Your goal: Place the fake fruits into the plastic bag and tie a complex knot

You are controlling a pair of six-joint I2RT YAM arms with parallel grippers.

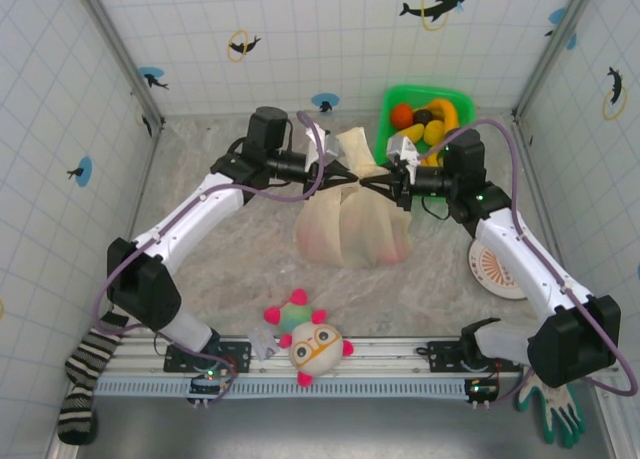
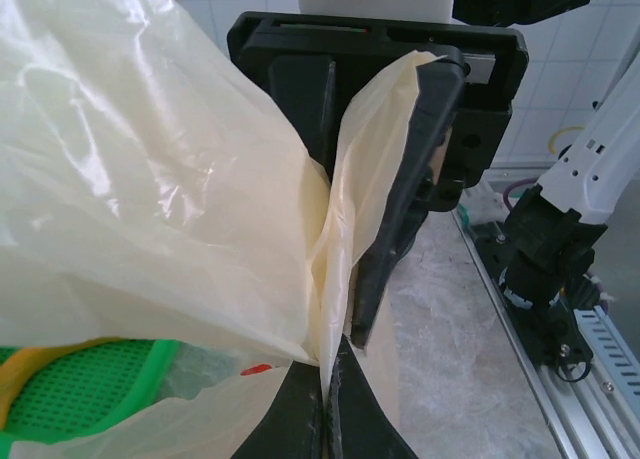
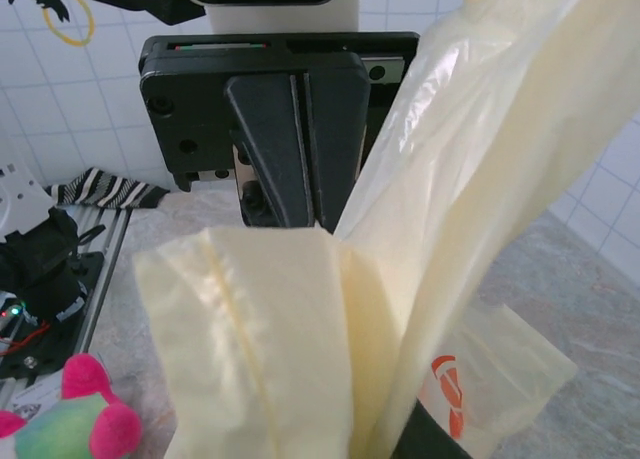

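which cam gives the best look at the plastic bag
The top external view: it takes in the whole plastic bag, body and raised handles. The left wrist view is a close-up of its bunched pale-yellow film. The right wrist view gives a close-up of handle strips and an orange print.

White grid-tiled walls (image 1: 330,39) with dolphin stickers (image 1: 436,5) enclose a grey marbled tabletop (image 1: 250,274) under even light.
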